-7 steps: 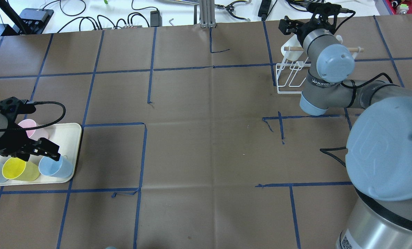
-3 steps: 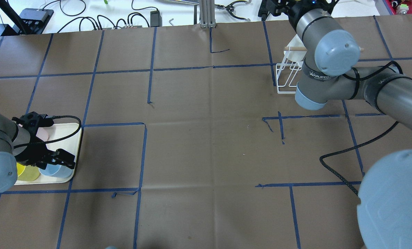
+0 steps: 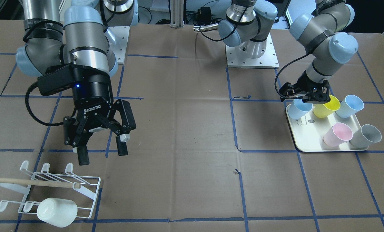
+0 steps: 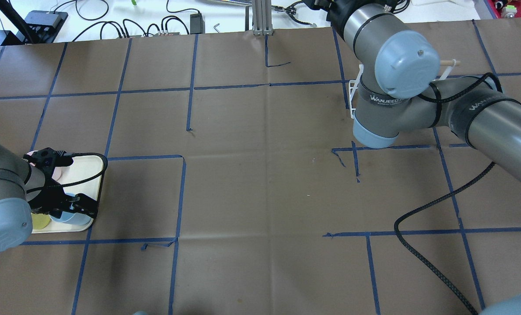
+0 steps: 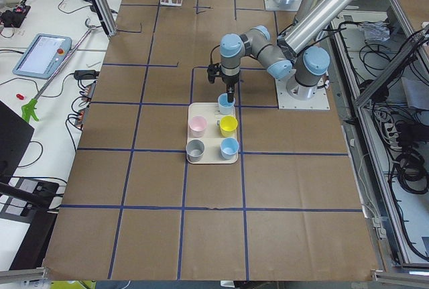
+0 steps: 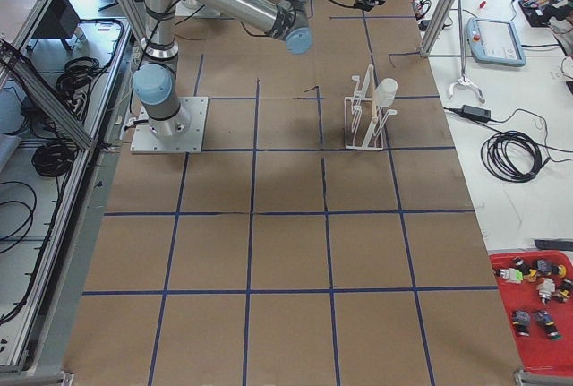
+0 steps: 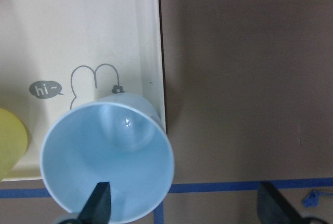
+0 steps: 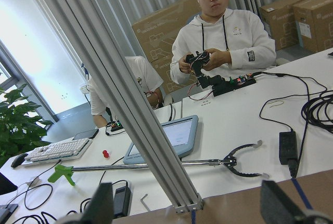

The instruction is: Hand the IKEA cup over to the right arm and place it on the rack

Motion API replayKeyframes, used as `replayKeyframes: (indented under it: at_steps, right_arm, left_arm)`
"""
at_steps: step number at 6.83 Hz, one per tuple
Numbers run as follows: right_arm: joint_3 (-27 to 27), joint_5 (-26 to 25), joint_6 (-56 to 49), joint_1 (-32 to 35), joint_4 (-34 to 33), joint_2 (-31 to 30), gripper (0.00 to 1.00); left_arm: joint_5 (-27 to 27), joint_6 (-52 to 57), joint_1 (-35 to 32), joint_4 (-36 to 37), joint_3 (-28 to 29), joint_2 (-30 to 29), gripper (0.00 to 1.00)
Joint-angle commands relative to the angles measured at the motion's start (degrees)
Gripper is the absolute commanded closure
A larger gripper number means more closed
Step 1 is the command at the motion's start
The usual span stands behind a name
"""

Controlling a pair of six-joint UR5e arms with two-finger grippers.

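Observation:
My left gripper [image 3: 305, 100] is open over the cream tray [image 3: 311, 146]. It straddles the wall of a light blue cup [image 3: 299, 109]: in the left wrist view one finger [image 7: 99, 206] is inside the cup [image 7: 106, 161] and the other is outside, over the table. My right gripper [image 3: 102, 154] is open and empty, hanging above the table beside the white wire rack [image 3: 85, 193]. A white cup [image 3: 57, 211] lies on the rack's front prongs. In the overhead view the right arm hides most of the rack [image 4: 353, 94].
The tray also holds a yellow cup [image 3: 327, 106], a second light blue cup [image 3: 349, 105], a pink cup [image 3: 337, 133] and a grey cup [image 3: 366, 135]. A wooden rod [image 3: 34, 182] crosses the rack. Beyond the table's far edge stand an aluminium post [image 8: 130, 104] and seated people.
My left gripper has moved down over the tray onto the light blue cup. My right arm has swung away from the rack, toward the far edge and to the left.

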Motion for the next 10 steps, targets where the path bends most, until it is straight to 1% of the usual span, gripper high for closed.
replayKeyframes:
  at_steps: [1, 2, 3, 4, 5, 6, 7, 8, 9, 10]
  right_arm:
    - [0.49, 0.23, 15.5, 3.8, 1.04, -0.73, 0.0]
    - [1.54, 0.41, 24.02, 4.07, 0.87, -0.99, 0.0]
    - [2.76, 0.93, 30.11, 5.21, 0.52, -0.99, 0.0]
    - [3.99, 1.29, 34.7, 6.7, 0.08, -1.25, 0.0]
    - [4.96, 1.29, 40.22, 7.41, 0.08, -2.21, 0.0]
    - [5.23, 1.29, 41.84, 7.59, 0.08, -2.74, 0.0]
    - [6.19, 1.29, 42.73, 7.42, -0.62, -3.01, 0.0]
    - [8.9, 1.2, 48.74, 7.5, -3.33, -3.01, 0.0]
    - [9.89, 1.2, 50.98, 7.42, -3.96, -3.01, 0.0]
    - [9.98, 1.2, 51.09, 7.33, -4.05, -3.01, 0.0]
  left_arm:
    - [0.54, 0.07, 0.09, 2.58, 0.16, -1.59, 0.01]
    - [0.55, -0.02, 0.09, 2.58, 0.25, -1.68, 0.01]
    - [0.46, -0.02, 0.09, 2.58, 0.33, -1.77, 0.14]
    - [0.54, 0.33, 0.09, 2.67, 0.77, -1.86, 0.46]
    - [0.63, 0.42, 0.09, 2.59, 1.12, -1.94, 0.86]
    - [0.63, 0.59, 0.18, 2.5, 1.56, -1.94, 1.0]
    - [0.55, 0.77, 0.44, 2.32, 2.17, -1.86, 1.0]
    - [0.2, 0.86, 0.79, 2.15, 2.96, -1.86, 1.0]
    - [0.02, 0.86, 0.88, 1.88, 4.54, -2.03, 1.0]
    - [-0.42, 0.77, 0.8, -2.03, 8.3, -2.03, 1.0]
